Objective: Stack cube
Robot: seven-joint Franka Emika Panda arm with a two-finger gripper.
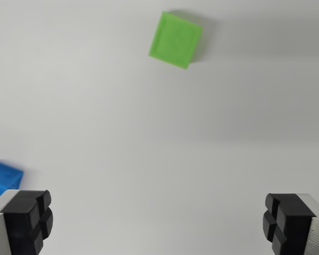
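A green cube (175, 40) lies on the white surface near the top of the wrist view, turned slightly askew. A blue cube (2, 178) shows only in part at the wrist view's left edge, just above the left fingertip. My gripper (157, 220) is open, its two black pads (27, 218) standing far apart at the bottom corners with nothing between them. The green cube is well ahead of the fingertips, a little right of centre.
A plain white tabletop (149, 138) fills the view between the cubes and the fingers.
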